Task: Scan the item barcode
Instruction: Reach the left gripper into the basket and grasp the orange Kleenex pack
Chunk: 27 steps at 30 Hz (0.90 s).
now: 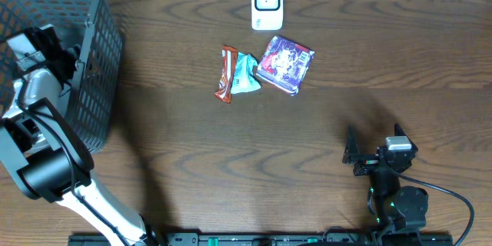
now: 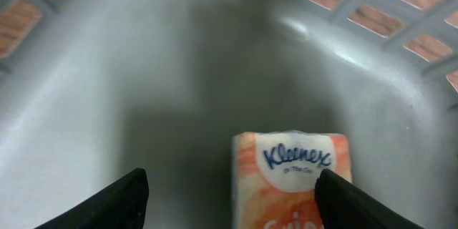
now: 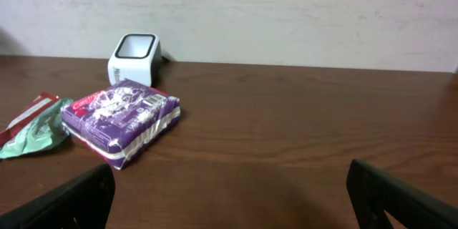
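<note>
Left hand [image 2: 230, 186], jaws apart, hangs over the Kleenex pack [image 2: 293, 179] lying in the grey basket [image 2: 179, 57] at the counter's left edge. Shift to centre the pack (it sits close to one finger) before closing. Right hand [image 3: 230, 179], also apart, idles near the front edge.

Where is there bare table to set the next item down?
Free: the wide wood between the basket and the red wrapper; the near strip between the items and the right tool; the right side beyond the purple pack. Crowded: wrapper, teal packet and pack bunch before the scanner.
</note>
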Available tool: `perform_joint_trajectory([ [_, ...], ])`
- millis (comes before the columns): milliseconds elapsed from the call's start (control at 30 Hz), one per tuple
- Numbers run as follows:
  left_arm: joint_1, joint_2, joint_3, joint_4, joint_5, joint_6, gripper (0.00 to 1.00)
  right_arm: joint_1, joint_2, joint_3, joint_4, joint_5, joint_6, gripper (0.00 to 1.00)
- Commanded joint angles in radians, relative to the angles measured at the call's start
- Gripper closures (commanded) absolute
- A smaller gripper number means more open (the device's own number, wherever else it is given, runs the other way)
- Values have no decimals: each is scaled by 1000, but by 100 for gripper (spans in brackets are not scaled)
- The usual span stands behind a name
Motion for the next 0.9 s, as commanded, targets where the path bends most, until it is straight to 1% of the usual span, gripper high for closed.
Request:
perform_joint_trajectory([
  [0,-9,27,-1,3,4,40,25,-2,-2,-2,-4,-1,-11,1],
  [200,-10,60,-3,1,4,72,26,-2,-2,-2,-4,-1,-11,1],
  [233,-10,64,-3,-2,4,72,29,-2,-2,-2,-4,-1,-11,1],
  [300,-10,69,-3,-10,4,72,32,-2,-2,-2,-4,-1,-11,1],
  [367,-10,69,-3,-25,4,72,39,-2,-2,-2,-4,-1,-11,1],
  [433,-10,69,-3,-39,4,72,41,-2,-2,-2,-4,-1,-11,1],
  [467,-10,69,-3,-50,4,72,47,-2,-2,-2,-4,-1,-11,1],
  [567,-10,69,-5,-83,4,72,62,-2,-2,-2,-4,-1,-11,1],
  [600,-10,69,-5,-98,5,72,66,-2,-2,-2,-4,-1,-11,1],
  [700,-10,69,-5,-151,12,68,67,-2,-2,-2,-4,-1,-11,1],
  [733,-10,69,-5,-172,16,68,65,-2,-2,-2,-4,-1,-11,1],
  [767,-10,69,-5,-193,16,68,49,-2,-2,-2,-4,-1,-11,1],
  [800,-10,69,-6,-212,16,68,30,-2,-2,-2,-4,-1,-11,1],
  [833,-10,69,-9,-230,16,68,21,-2,-2,-2,-4,-1,-11,1],
  [867,-10,69,-11,-243,16,68,15,-2,-2,-2,-4,-1,-11,1],
])
